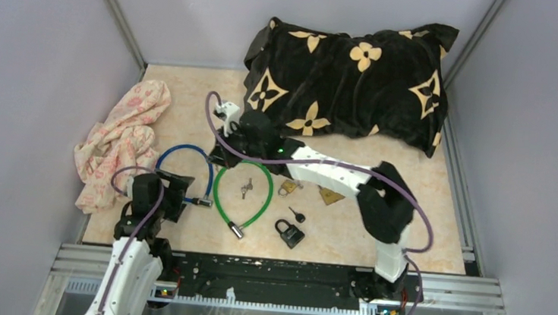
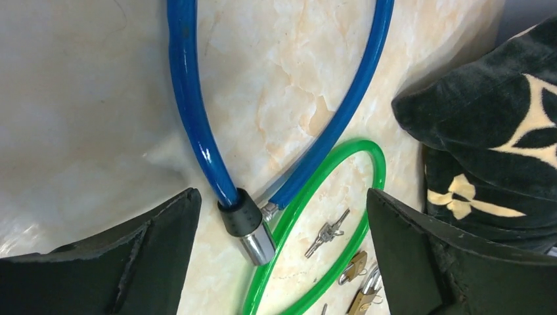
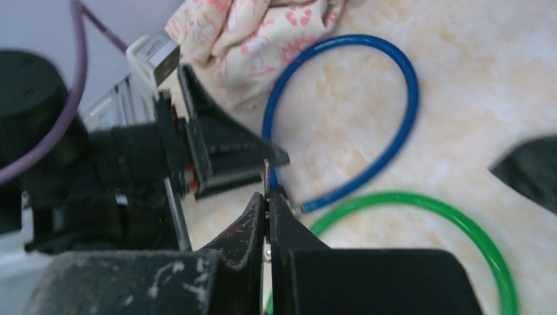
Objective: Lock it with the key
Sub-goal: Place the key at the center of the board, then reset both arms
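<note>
Top view, blue lock (image 1: 185, 148): a loop lying on the table (image 1: 408, 214). The cloth (image 1: 121, 140) is just to its left and the green lock (image 1: 268, 195) just to its right.
Top view, left gripper (image 1: 179, 197): at the blue lock's near end, where the loop closes.
Top view, right gripper (image 1: 223, 155): reaches across to the blue lock's right side, near where it meets the green lock.
Top view, spares: spare keys (image 1: 245, 190) and a padlock (image 1: 289, 233) lie right of the blue lock, apart from both grippers.
Left wrist view, lock head (image 2: 246, 223): a black collar with a metal barrel, on the table between the left jaws and touched by neither. The cable's free tip lies against it, but whether it is seated cannot be told.
Left wrist view, jaws: spread wide, holding nothing.
Right wrist view, key (image 3: 266, 172): a thin metal blade stands up out of the right jaws, which are pressed together on it. It is too blurred to show any teeth.
Right wrist view, position: the key tip is close to the blue lock's closing end, with the left gripper just behind.
Step in hand: probably bringing the key over to set it down by the blue lock, with nothing inserted yet.
Next move: open the right jaws and let the key down by the blue lock. The lock head lies loose and may slide, so the left jaws would likely have to close on it before a key goes in.
</note>
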You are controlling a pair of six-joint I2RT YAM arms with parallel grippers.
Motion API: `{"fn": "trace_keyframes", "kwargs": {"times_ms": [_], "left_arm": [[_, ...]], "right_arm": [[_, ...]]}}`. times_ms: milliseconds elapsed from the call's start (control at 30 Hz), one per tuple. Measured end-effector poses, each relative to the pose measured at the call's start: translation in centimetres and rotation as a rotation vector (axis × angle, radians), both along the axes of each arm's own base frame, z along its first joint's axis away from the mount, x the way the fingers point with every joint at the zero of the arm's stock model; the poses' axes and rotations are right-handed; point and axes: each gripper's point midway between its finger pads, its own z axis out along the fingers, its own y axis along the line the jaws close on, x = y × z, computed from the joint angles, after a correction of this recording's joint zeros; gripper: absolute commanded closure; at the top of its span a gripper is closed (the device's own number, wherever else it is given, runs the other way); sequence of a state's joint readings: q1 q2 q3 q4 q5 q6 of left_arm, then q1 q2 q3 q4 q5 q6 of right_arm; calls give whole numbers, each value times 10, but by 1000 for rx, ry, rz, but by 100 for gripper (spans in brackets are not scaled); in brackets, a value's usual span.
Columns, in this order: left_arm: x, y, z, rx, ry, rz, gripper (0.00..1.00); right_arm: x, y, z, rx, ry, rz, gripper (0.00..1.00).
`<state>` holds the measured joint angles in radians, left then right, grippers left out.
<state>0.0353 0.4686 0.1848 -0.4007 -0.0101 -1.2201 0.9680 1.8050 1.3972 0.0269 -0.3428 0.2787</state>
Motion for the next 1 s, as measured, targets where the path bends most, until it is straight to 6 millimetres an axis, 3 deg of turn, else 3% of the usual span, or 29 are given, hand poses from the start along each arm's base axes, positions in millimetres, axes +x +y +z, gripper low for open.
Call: {"fn": "trace_keyframes", "kwargs": {"times_ms": [133,233,267,333,400,500,567,667,767,833,933,1000], "left_arm": [[-12,1,12,17,55,-9,1],[-21,2,28,20,84,-9,1],[-22,2,35,22,82,-8,1],[-22,4,54,34,60,-7,1],[-21,6,71,48,22,-1,1],[-23,10,82,63,-6,18,1],[-23,11,83,65,-12,19,1],[-22,12,85,90,-27,4,1],[-18,15,93,145,-73,-20,1],[-12,19,103,211,-125,-46,1],[2,23,129,377,-254,-134,1],[14,23,155,561,-383,-230,1]], "right_arm": [[8,53,-18,45,93,14,100],[10,86,-45,44,163,23,100],[10,93,-53,38,182,27,94],[11,108,-77,14,226,30,61],[11,114,-99,-27,263,28,6],[13,114,-119,-118,268,33,2],[16,107,-117,-166,254,38,2],[28,97,-83,-166,185,40,2],[35,63,-30,-146,101,12,2],[39,15,10,-136,45,-45,2],[59,-81,71,-69,-56,-212,2],[76,-157,95,-26,-108,-377,2]]}}
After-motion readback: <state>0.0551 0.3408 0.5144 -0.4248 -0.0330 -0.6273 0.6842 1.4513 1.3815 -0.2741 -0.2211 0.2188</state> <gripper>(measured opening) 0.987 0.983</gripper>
